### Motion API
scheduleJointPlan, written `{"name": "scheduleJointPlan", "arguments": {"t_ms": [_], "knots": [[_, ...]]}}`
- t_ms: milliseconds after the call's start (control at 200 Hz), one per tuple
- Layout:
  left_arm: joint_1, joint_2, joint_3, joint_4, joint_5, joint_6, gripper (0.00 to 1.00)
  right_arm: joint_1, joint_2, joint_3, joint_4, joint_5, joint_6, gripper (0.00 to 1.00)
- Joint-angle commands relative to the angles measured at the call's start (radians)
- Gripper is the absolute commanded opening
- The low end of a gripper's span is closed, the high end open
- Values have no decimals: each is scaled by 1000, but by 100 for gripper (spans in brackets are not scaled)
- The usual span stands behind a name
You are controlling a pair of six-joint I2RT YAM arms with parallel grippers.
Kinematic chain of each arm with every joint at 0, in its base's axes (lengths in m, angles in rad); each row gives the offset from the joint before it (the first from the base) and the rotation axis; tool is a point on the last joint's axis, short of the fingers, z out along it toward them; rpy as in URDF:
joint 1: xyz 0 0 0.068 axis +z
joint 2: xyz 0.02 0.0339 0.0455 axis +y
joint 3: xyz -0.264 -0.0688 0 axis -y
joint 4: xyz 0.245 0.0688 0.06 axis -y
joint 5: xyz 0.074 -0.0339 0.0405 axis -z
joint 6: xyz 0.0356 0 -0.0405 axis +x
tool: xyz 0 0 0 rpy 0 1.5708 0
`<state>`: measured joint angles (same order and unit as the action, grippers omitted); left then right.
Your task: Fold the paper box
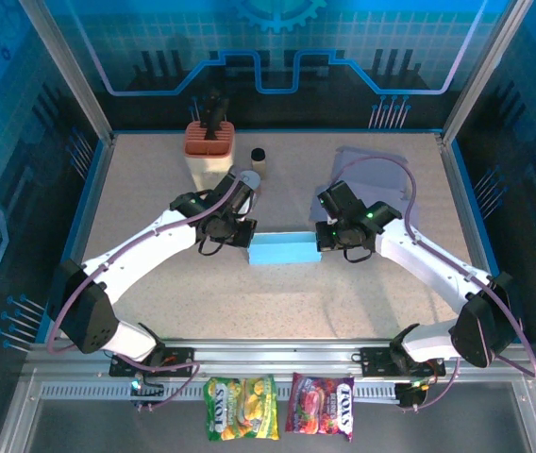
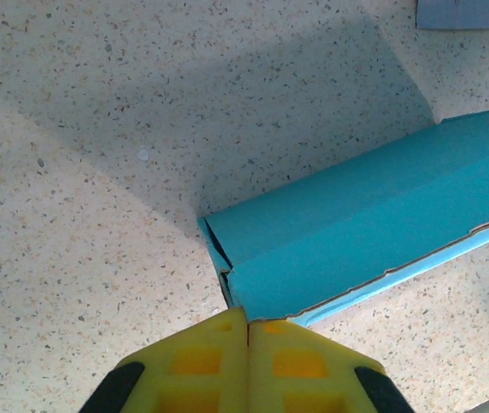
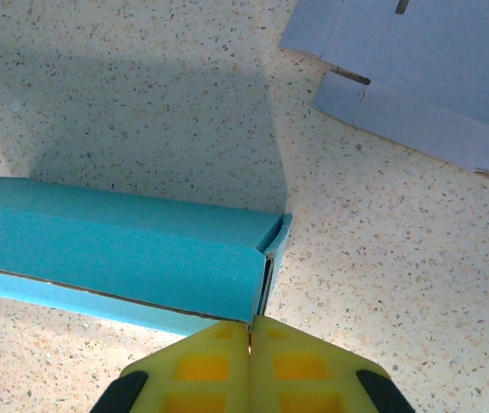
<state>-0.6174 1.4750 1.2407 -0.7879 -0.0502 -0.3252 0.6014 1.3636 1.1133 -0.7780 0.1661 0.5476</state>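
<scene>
The light blue paper box (image 1: 284,250) is held up lengthwise above mid-table, partly folded into a long low shape. My left gripper (image 1: 245,238) is shut at its left end. In the left wrist view the yellow tips (image 2: 247,317) meet right at the near corner of the box (image 2: 356,224), under the lid's torn-looking edge. My right gripper (image 1: 323,241) is shut at the right end. Its tips (image 3: 250,327) touch the lower corner of the box (image 3: 115,241), where the end flap stands slightly ajar. Cardboard is pinched between each pair of fingers.
A flat grey-blue cardboard sheet (image 1: 372,175) lies at the back right, behind the right arm (image 3: 425,77). An orange-topped container (image 1: 209,146) and a small dark cylinder (image 1: 259,156) stand at the back. Two snack packs (image 1: 241,408) lie on the front rail.
</scene>
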Motion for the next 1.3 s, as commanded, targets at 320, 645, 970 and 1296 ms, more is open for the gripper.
{"name": "scheduleJointPlan", "arguments": {"t_ms": [320, 645, 970, 1296], "knots": [[-12, -15, -107, 140, 24, -52, 0, 3, 20, 10, -17, -27, 9, 0], [-13, -38, -162, 170, 9, -25, 0, 3, 19, 5, -15, -24, 5, 0], [-31, -56, -226, 209, -16, -28, 0, 2, 18, 2, -14, -22, -1, 0], [-72, -77, -294, 231, -92, -57, 0, 2, 16, -1, -17, -24, 2, 0]]}}
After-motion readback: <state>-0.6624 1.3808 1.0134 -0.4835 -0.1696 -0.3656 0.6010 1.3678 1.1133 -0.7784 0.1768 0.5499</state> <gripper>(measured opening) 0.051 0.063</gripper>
